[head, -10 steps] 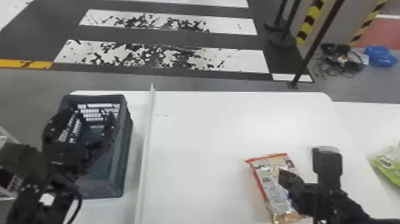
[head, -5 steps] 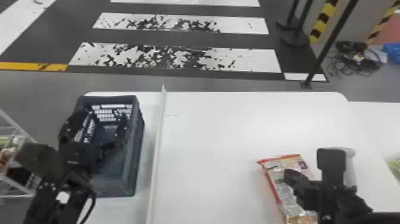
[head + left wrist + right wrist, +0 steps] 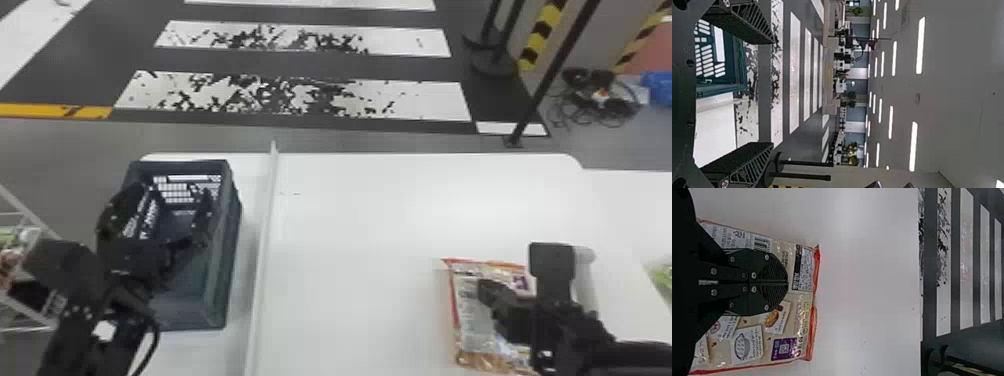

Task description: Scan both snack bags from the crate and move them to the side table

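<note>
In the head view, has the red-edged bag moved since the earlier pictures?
Yes. The red-edged bag has turned clockwise: its far left corner is now farther right from the white divider, and its left edge lies closer to parallel with it.

Colours, as I log them. Snack bag (image 3: 803, 305): beige ground, red edges, purple patch, black-and-white barcode. My right gripper (image 3: 487, 294): black, tips lined with fine ridges. My left gripper (image 3: 175, 192): black too, slanting ribs along the fingers. Crate (image 3: 220, 300): dark blue-grey, gridded wall. Tabletop (image 3: 375, 225): plain white. Floor (image 3: 150, 135): greys, broad white stripes flecked black, one yellow-orange band. Post (image 3: 540, 37): yellow-and-black stripes. Bundle (image 3: 660, 87): bright blue.
</note>
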